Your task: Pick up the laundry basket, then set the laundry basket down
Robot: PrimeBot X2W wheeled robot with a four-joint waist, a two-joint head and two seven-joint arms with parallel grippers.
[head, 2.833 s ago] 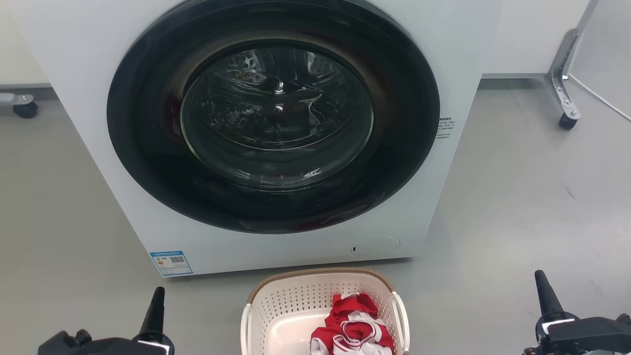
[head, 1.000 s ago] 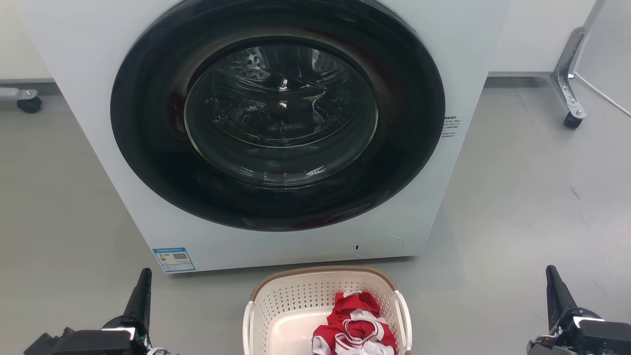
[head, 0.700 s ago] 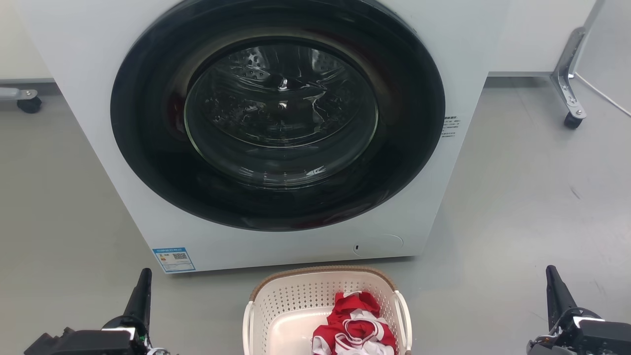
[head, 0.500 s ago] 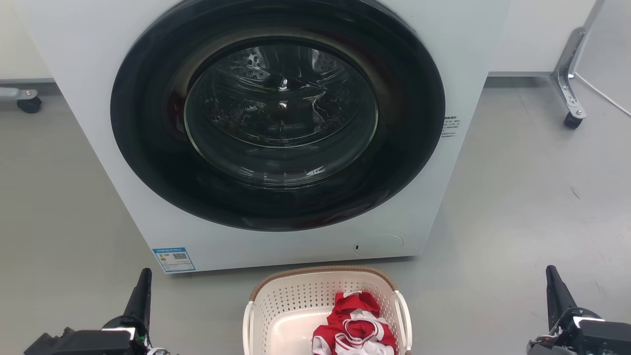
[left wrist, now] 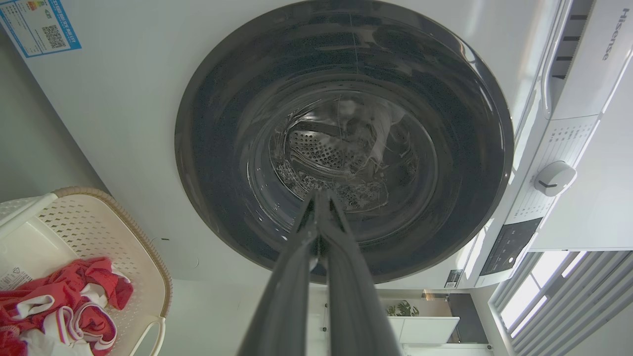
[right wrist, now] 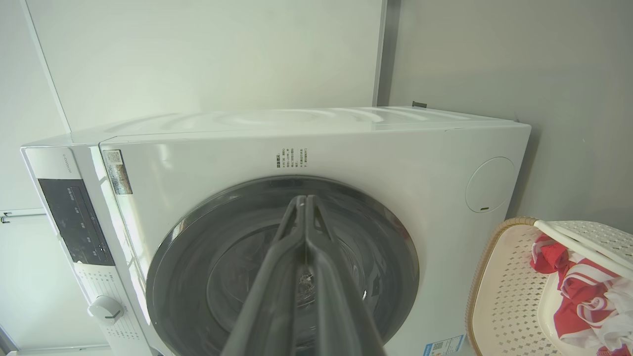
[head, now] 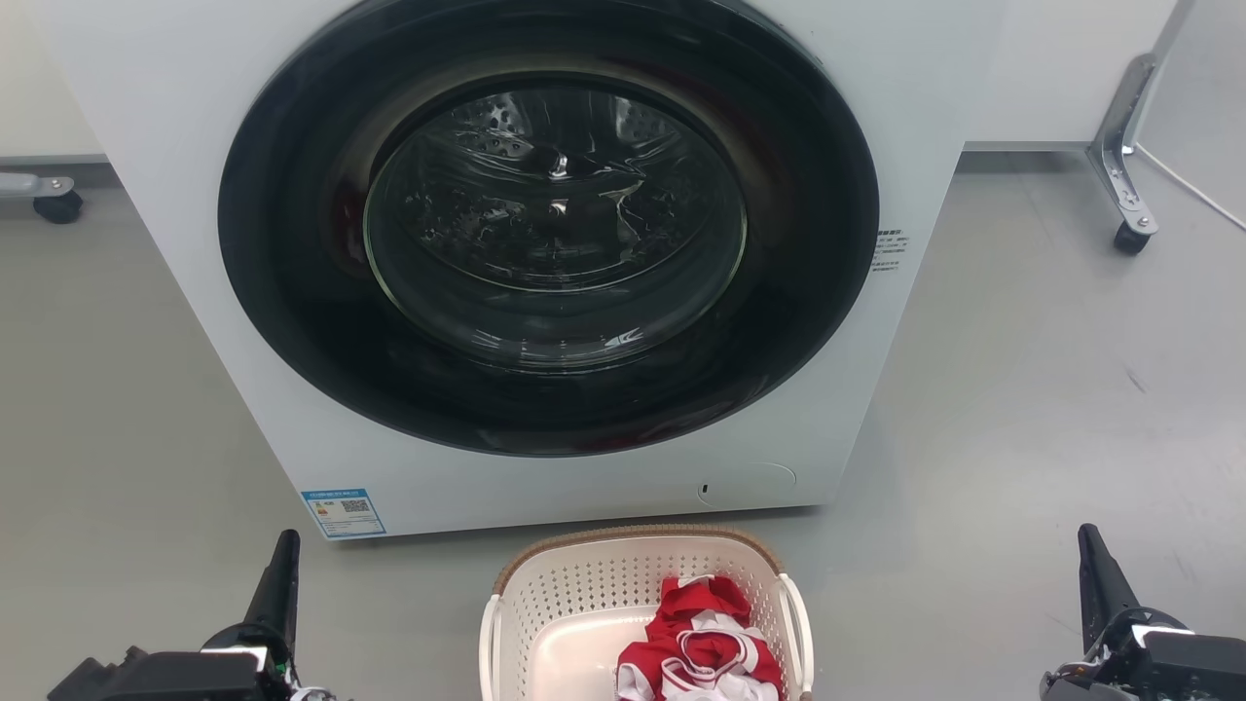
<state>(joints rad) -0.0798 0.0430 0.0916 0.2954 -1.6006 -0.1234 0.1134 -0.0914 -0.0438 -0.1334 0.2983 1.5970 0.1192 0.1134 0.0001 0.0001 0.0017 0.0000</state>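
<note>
The laundry basket stands on the floor just before the washing machine, between left gripper and right gripper, both empty, each pinched closed. Condition fits awaiting lift or already set down; handle loops are unobstructed

Floor: smooth grey, a few scuffs. White front-load washing machine straight ahead, round dark door shut, blue label at the front's lower left corner. Pale plain wall behind it. Metal leg on a caster off to the right with a white cable beside it; second caster far left. Left wrist view: slatted window, bright daylight.
</note>
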